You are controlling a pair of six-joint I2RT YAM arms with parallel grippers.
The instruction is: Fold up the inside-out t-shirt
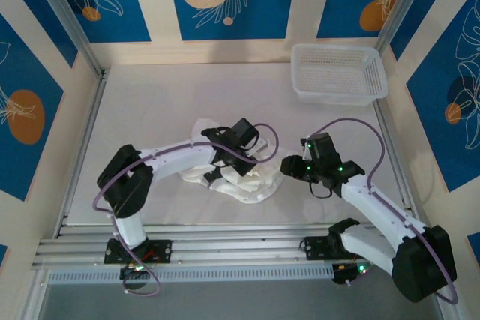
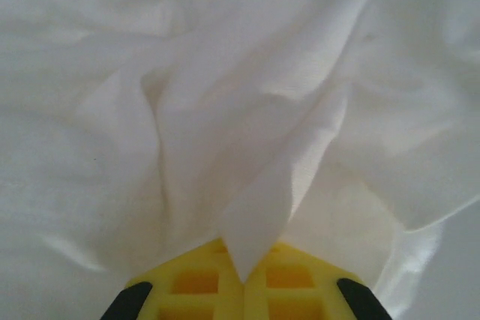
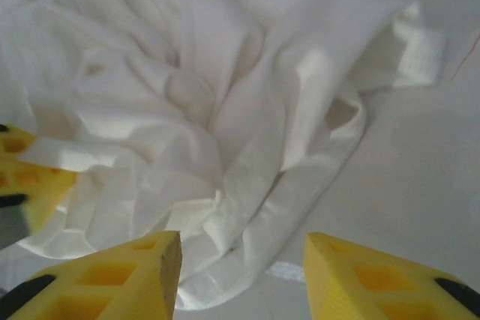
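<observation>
Top: inside-out t-shirt is crumpled in a heap on the table, near-centre, between the two arms. Left gripper is down on the heap. Right gripper sits just beside the heap's right edge. Mesh basket is in the far right corner, well apart.
Left wrist: left gripper clenched, a fold of shirt pinched between its yellow fingers.
Right wrist: right gripper released, jaws apart, shirt hem lying by the gap, nothing held.
</observation>
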